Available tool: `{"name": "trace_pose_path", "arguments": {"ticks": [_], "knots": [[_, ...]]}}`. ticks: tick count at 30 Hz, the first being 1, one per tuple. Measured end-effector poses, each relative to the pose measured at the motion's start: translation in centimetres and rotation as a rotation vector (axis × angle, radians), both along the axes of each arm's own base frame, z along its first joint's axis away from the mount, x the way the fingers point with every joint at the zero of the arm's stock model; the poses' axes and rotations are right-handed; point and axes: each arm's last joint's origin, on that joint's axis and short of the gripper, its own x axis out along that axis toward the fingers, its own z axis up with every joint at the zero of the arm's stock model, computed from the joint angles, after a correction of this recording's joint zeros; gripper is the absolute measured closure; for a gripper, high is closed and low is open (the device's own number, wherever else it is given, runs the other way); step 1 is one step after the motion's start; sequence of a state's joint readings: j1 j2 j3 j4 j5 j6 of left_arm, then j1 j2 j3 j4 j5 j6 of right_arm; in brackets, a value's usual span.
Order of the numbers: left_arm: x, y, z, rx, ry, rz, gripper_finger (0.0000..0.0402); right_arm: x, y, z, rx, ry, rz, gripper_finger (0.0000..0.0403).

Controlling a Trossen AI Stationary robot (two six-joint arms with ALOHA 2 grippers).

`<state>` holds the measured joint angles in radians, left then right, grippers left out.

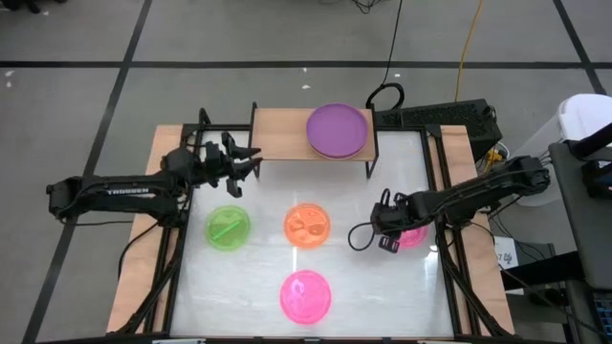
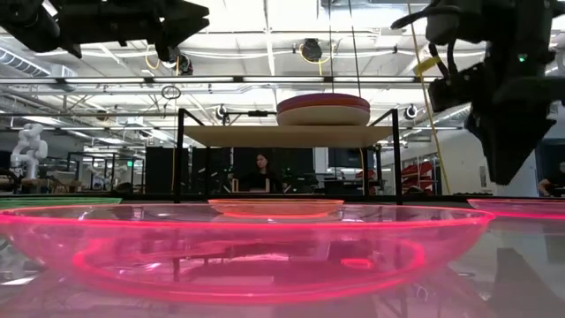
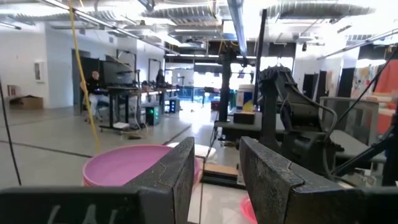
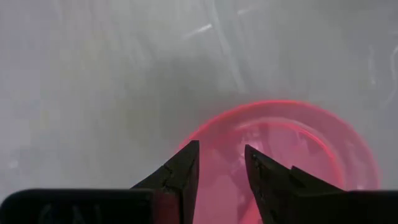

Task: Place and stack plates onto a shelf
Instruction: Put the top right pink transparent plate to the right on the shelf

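A stack of large plates with a purple one [image 1: 338, 131] on top rests on the right half of the light-wood shelf [image 1: 282, 143]. In the low view the stack [image 2: 323, 109] shows a beige plate under it. Four small plates lie flat on the table: green [image 1: 228, 228], orange [image 1: 308, 225], pink [image 1: 306, 296] and a second pink [image 1: 413, 235]. My left gripper [image 1: 251, 161] is open, raised beside the shelf's left part and pointing toward the stack [image 3: 121, 165]. My right gripper [image 4: 221, 171] is open, pointing down over the second pink plate's [image 4: 292, 146] left rim.
The shelf's left half is bare wood. Black cables and a power strip [image 1: 440, 117] lie behind the shelf. Wooden borders and black rails [image 1: 445, 191] run along the table's left and right sides. People sit at desks in the room beyond [image 2: 262, 168].
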<state>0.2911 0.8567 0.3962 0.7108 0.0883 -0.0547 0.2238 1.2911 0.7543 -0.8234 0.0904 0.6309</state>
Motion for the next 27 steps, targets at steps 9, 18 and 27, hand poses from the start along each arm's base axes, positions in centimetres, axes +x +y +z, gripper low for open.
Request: {"name": "trace_pose_path", "arguments": {"ticks": [9,18,27], "knots": [[0.2,0.0,-0.2,-0.007,0.010,-0.001,0.0268,-0.2,0.8,-1.3,-0.012,-0.078,-0.026,0.0289],[0.2,0.0,-0.2,-0.012,0.012,-0.002,0.0268,-0.3,1.1,-1.3,-0.053,-0.097,-0.069,0.0289],[0.2,0.0,-0.3,-0.015,0.019,-0.002,0.0268,-1.3,0.8,-2.6,-0.058,-0.053,-0.126,0.0289]]}}
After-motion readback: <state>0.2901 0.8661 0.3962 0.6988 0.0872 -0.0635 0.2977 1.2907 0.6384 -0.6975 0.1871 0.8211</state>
